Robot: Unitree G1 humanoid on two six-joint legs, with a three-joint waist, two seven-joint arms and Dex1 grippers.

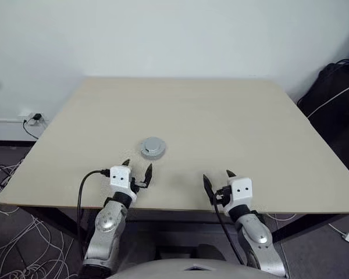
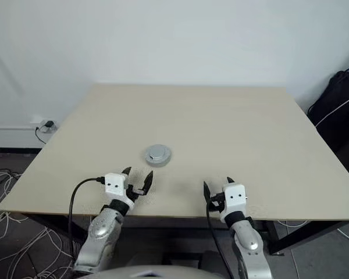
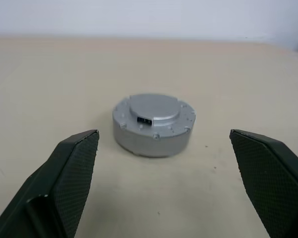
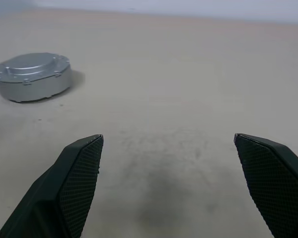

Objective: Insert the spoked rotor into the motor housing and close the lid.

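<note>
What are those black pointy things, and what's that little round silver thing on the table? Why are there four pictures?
You are looking at a robot with two arms. The black pointy things are its fingers: each arm ends in a gripper, like a pincer with two fingers. Two pictures come from cameras on the robot's head, looking down over its arms at a beige table. There you see the left gripper and the right gripper near the table's front edge.

The other two pictures come from small cameras on the wrists, looking out between the fingers, so the fingers look huge.

The round silver thing is a closed motor unit, with its lid on top and small screws around the rim. It sits on the table just ahead of the left gripper.

Both grippers are open and hold nothing.
</note>
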